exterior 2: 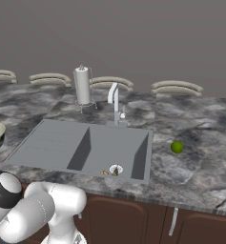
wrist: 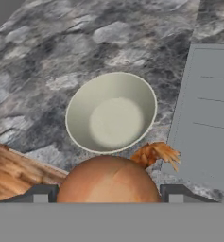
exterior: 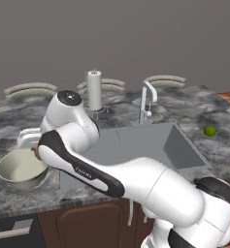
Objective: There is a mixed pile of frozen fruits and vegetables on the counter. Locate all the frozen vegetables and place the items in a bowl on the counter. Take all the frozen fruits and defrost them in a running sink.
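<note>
My gripper point(wrist: 107, 194) is shut on the reddish-brown oval vegetable point(wrist: 108, 179), which sits between the two dark finger tips point(wrist: 40, 194) with a frayed orange tuft sticking out. It hangs just beside the rim of the pale cream-green bowl point(wrist: 78, 113), which has nothing in it. That bowl point(exterior: 19, 169) stands on the counter point(exterior: 9, 121) left of the sink point(exterior: 136, 143). The lime-green ball point(exterior: 209, 131) point(exterior 2: 177, 147) lies on the counter right of the sink. A small orange-brown fruit point(exterior 2: 105, 172) rests in the basin beside the drain point(exterior 2: 116, 168).
The ribbed drainboard point(wrist: 208, 108) lies right next to the bowl. A chrome tap point(exterior 2: 115, 102) and a paper towel roll point(exterior 2: 82, 86) stand behind the sink. Curved chair backs point(exterior 2: 176, 88) line the counter's back. My own arm point(exterior: 111, 174) crosses over the sink's front.
</note>
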